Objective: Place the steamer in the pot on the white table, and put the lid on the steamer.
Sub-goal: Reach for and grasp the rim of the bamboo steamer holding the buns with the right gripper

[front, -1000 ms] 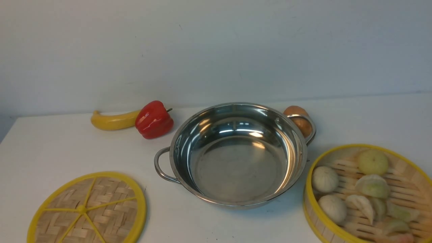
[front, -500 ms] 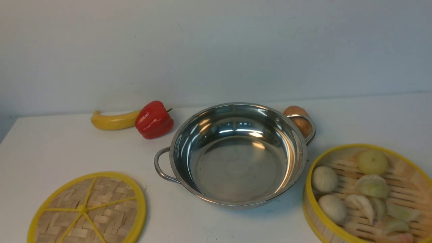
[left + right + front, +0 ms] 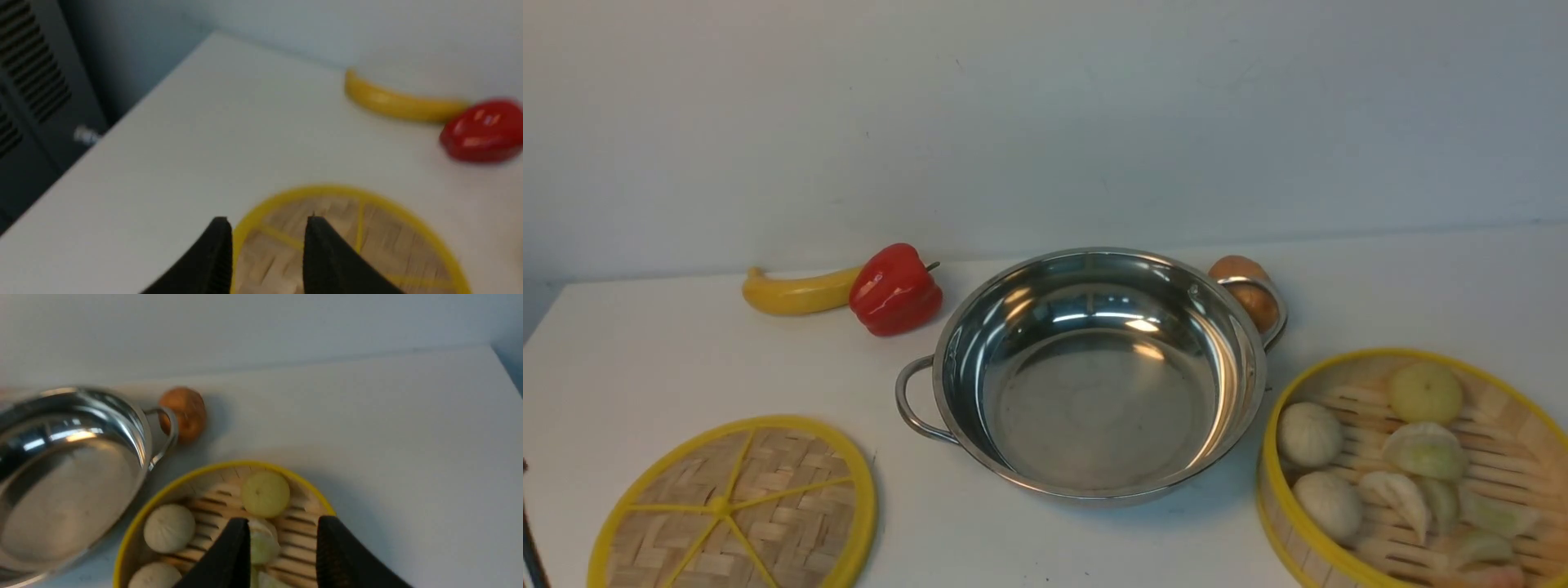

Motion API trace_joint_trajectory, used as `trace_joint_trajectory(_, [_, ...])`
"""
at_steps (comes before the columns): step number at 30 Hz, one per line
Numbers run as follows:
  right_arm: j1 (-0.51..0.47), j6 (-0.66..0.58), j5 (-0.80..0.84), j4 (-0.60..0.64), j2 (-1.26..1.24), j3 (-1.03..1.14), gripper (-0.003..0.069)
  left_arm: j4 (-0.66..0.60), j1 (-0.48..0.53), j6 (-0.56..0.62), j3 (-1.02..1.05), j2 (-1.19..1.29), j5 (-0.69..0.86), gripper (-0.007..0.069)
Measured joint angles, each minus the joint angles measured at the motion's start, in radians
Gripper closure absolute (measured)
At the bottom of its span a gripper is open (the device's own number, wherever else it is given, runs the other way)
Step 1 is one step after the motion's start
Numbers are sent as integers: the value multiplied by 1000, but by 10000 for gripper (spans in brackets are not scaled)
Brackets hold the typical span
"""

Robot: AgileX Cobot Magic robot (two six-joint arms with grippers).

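Observation:
The shiny steel pot (image 3: pixel 1094 384) stands empty in the middle of the white table (image 3: pixel 670 351). The steamer (image 3: pixel 1413 474), with buns and dumplings, sits at the front right. The woven lid (image 3: pixel 737 506) lies flat at the front left. My left gripper (image 3: pixel 267 222) is part open and empty, short of the lid (image 3: pixel 367 241). My right gripper (image 3: pixel 282 522) is part open and empty, short of the steamer (image 3: pixel 196 506), with the pot (image 3: pixel 61 473) beside it. Neither gripper shows in the front view, save a dark sliver at the lower left edge.
A yellow banana (image 3: pixel 796 291) and a red pepper (image 3: pixel 894 290) lie behind the lid, left of the pot. A brown onion (image 3: pixel 1241 286) sits behind the pot's right handle. The table's left edge drops off beside a dark cabinet (image 3: pixel 36 94).
A dark sliver of the left arm has come into the front view at the lower left edge. Pot, steamer and lid have not moved.

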Motion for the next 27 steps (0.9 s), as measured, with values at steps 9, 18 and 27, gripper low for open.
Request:
trace_joint_trajectory(9, [0,0,108,-62,183,-56,414,-563,0,698,-116,192,284,383])
trace_joint_trajectory(18, [0,9,130,-83,339,-57,414,-648,0,799,-276,390,400,383])
trace_joint_trajectory(27, [0,16,105,-132,519,-57,414,-640,0,800,-299,447,417,383])
